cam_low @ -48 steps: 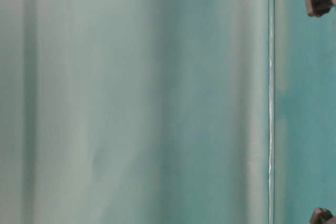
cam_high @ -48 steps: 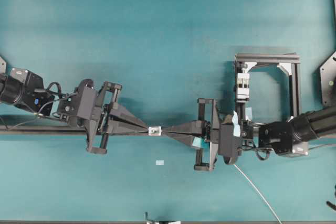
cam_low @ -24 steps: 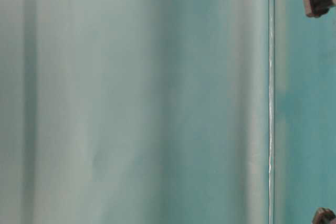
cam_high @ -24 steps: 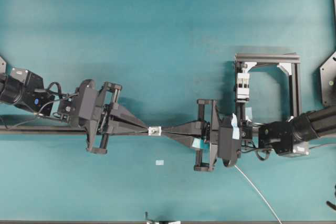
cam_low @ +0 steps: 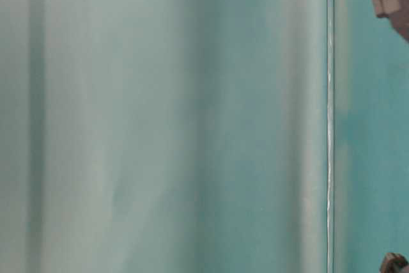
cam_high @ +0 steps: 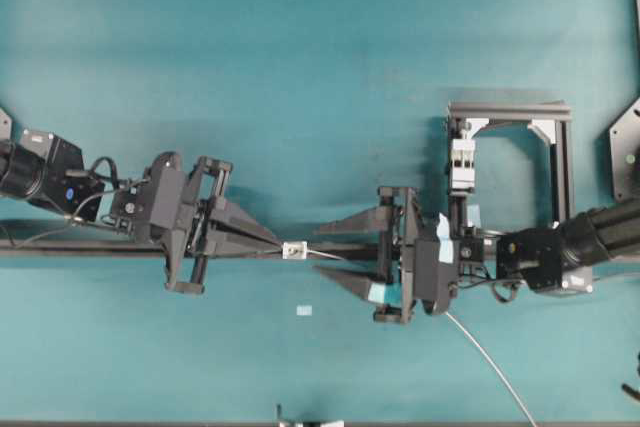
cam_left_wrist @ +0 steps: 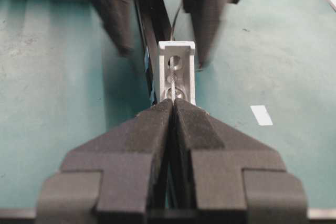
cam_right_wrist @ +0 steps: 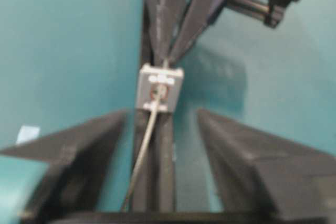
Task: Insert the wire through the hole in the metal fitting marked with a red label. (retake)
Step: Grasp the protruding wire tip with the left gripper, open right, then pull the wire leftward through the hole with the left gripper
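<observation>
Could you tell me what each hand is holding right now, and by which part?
The left hand is shut on the wire's tip where it comes through the fitting. The right hand is open and holds nothing.

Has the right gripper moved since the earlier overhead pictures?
Yes. The right gripper has opened: its fingers, which met at the metal fitting, now stand spread on either side of the black rail, tips drawn back rightward from the fitting.
</observation>
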Controlling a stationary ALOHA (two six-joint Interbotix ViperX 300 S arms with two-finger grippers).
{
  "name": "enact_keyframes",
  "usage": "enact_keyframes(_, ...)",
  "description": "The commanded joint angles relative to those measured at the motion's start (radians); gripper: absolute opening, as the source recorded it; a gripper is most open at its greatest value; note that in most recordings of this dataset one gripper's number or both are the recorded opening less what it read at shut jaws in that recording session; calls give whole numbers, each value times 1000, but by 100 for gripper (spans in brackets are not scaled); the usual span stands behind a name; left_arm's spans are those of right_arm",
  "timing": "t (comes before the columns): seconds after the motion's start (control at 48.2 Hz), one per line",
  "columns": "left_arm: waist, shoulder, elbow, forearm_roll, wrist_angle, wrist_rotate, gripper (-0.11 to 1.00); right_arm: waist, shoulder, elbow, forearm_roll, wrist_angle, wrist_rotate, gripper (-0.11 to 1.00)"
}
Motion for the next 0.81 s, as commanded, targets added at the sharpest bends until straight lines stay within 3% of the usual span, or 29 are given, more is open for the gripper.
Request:
enact_keyframes(0.0, 0, -31, -8, 2, -5, 2, -10, 8, -54, 5, -3, -6, 2, 84)
enact_keyframes(0.228, -2, -40, 5, 2, 0, 3, -10, 8, -60, 12, -3, -8, 2, 83)
enact_keyframes(0.789, -37, -258, 170, 8, 153, 8, -10, 8, -60, 18, -3, -5, 2, 82)
